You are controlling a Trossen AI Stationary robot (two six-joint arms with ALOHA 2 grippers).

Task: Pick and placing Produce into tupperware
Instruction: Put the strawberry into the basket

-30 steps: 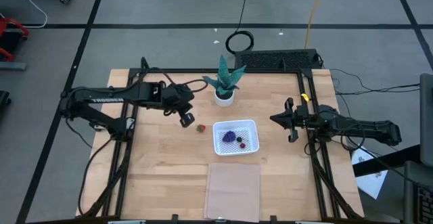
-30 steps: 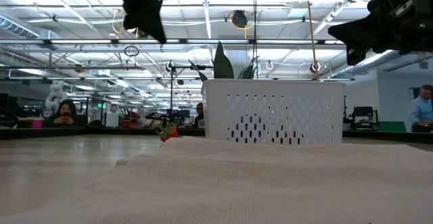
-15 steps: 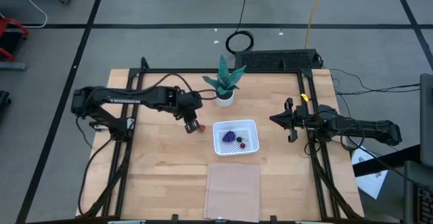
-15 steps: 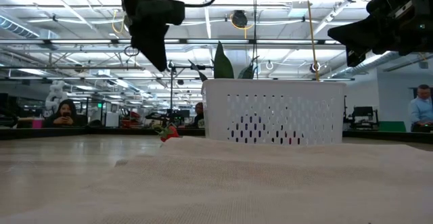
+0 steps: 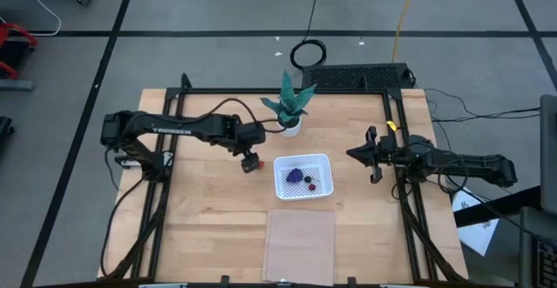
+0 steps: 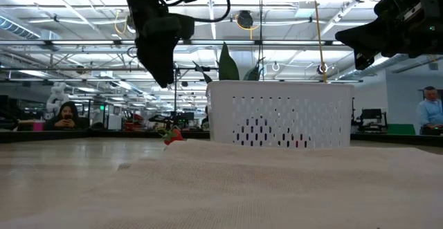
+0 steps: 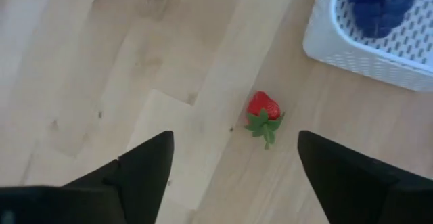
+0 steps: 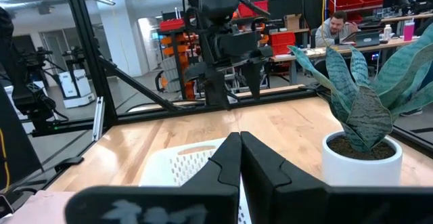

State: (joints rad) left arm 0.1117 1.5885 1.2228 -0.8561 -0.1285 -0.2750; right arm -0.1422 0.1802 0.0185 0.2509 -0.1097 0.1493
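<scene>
The red-and-green strawberry (image 7: 262, 109) lies on its side on the wooden table, just left of the white tupperware (image 5: 304, 161). It also shows in the low view (image 6: 173, 135). My left gripper (image 7: 233, 158) hovers above the strawberry, open, one finger to either side and clear of it. In the tupperware lie a purple grape cluster (image 5: 295, 175), a dark red piece (image 5: 310, 185) and a blackish one (image 5: 314, 180). My right gripper (image 5: 374, 156) waits shut, raised above the table to the right of the tupperware.
A green plant in a white pot (image 5: 289, 112) stands just beyond the strawberry and the tupperware. A flat tan sheet (image 5: 299, 244) lies at the near edge. Bare wood spreads to the left of the strawberry. People sit in the room behind the table.
My left gripper has gone almost straight down, ending just above the strawberry. The strawberry and the tupperware have stayed where they were.
</scene>
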